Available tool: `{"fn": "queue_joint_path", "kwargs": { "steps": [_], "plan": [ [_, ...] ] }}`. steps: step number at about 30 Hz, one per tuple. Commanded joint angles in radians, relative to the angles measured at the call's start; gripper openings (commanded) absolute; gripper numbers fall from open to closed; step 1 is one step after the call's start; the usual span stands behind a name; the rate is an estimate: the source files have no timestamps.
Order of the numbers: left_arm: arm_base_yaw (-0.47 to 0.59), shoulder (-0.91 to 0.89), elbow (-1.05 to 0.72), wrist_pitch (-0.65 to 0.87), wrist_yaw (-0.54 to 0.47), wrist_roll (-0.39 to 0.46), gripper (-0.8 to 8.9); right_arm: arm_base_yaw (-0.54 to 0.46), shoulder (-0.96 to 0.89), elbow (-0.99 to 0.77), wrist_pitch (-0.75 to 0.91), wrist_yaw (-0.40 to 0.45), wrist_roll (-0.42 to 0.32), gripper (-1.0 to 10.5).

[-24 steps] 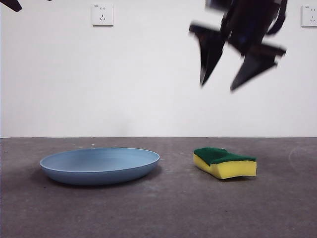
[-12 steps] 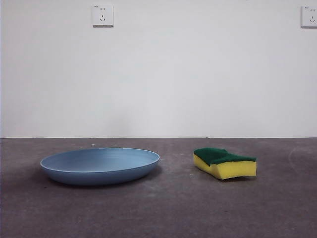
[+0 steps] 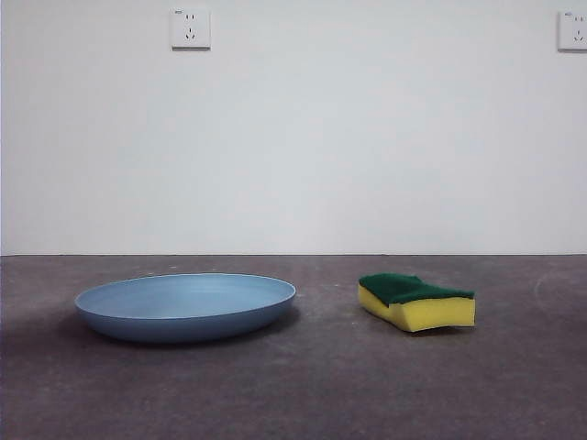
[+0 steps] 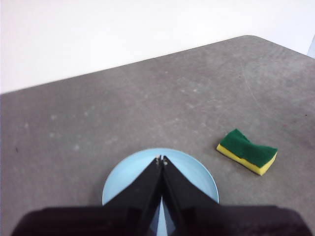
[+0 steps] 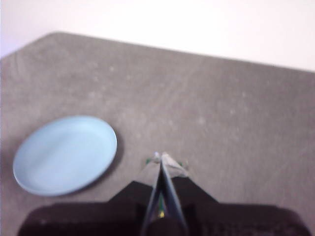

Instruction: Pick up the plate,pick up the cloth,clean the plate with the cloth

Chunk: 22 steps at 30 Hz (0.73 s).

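Two task items lie on the table (image 3: pixel 303 394); neither is held. L to R in the front view: the plate (image 3: pixel 185 306), then the cloth (image 3: pixel 417 301), which is a yellow sponge block with a green scouring face.

Plate: sits flat on its base, rim up, nothing in it. Cloth: lies just R of the plate, clearly apart from it, green face up, slightly wavy. No arm shows in the front view, so both are judged raised above its field.

Left gripper (image 4: pixel 161 160): jaws pressed together to a point, holding nothing. It hangs high over the plate, tip lined up approx. w/ the plate's centre in the left wrist view.

Right gripper (image 5: pixel 160 157): jaws likewise closed tip to tip, nothing between them. It hangs above the cloth, which is almost fully hidden behind the jaws; only slivers of green and yellow show beside them. This view is blurred.

Step in hand (judgement): step 1, plate pickup, not yet begun.

Next move reqs (judgement): left gripper must open, descend, and shift from plate centre to the rim, since the shallow wall offers the only grip point. Right gripper must open wider than the cloth before descending.
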Motion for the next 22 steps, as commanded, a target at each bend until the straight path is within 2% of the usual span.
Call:
{"fn": "queue_joint_path", "kwargs": {
  "steps": [1,4,21,22],
  "plan": [
    [-0.004,-0.068,-0.077,0.024,0.0,-0.046,-0.08,0.002,-0.036,-0.041,-0.028,0.003,0.05,-0.1],
    [-0.004,-0.08,-0.08,-0.024,0.002,-0.095,-0.04,0.002,-0.037,-0.041,-0.048,0.006,0.089,0.0],
    [-0.003,-0.006,-0.08,-0.06,-0.001,-0.093,-0.04,0.002,-0.035,-0.041,-0.051,0.005,0.088,0.0],
    [-0.003,-0.003,-0.08,-0.06,-0.004,-0.073,-0.04,0.002,-0.035,-0.041,-0.051,0.005,0.088,0.0]
  ]
}}
